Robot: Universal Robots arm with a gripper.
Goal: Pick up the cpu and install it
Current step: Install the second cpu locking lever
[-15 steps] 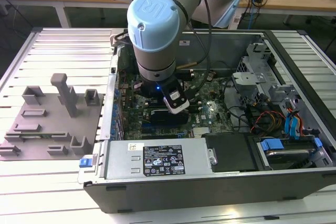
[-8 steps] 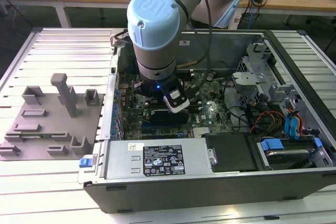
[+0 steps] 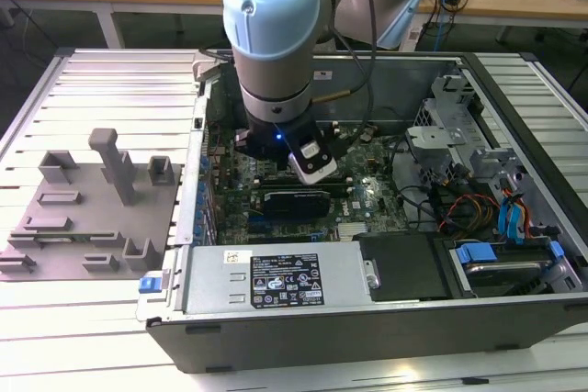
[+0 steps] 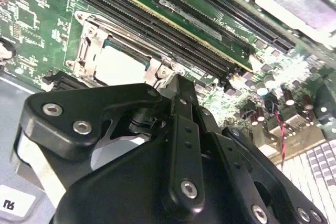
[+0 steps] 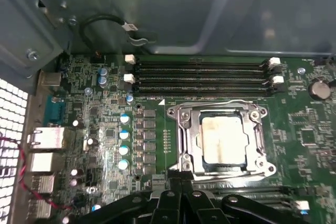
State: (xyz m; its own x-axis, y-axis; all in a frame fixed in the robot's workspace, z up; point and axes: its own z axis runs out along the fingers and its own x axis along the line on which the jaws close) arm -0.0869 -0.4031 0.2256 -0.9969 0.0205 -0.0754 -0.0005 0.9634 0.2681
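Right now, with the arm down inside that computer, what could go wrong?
The cpu lies in its socket with the metal frame around it; any tilt could bend contacts when it is clamped. The gripper hangs close above the motherboard, near the memory slots and small capacitors, so a slight drift could knock them.

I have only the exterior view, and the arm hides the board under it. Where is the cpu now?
Observer: In the first wrist view the cpu lies inside the socket frame on the motherboard.
Operator: Does the end effector cover it?
Observer: No. The end effector is at the frame's edge, and the cpu's pale top is uncovered.
Operator: What lies on the other side of the socket?
Observer: Memory slots run alongside the frame.
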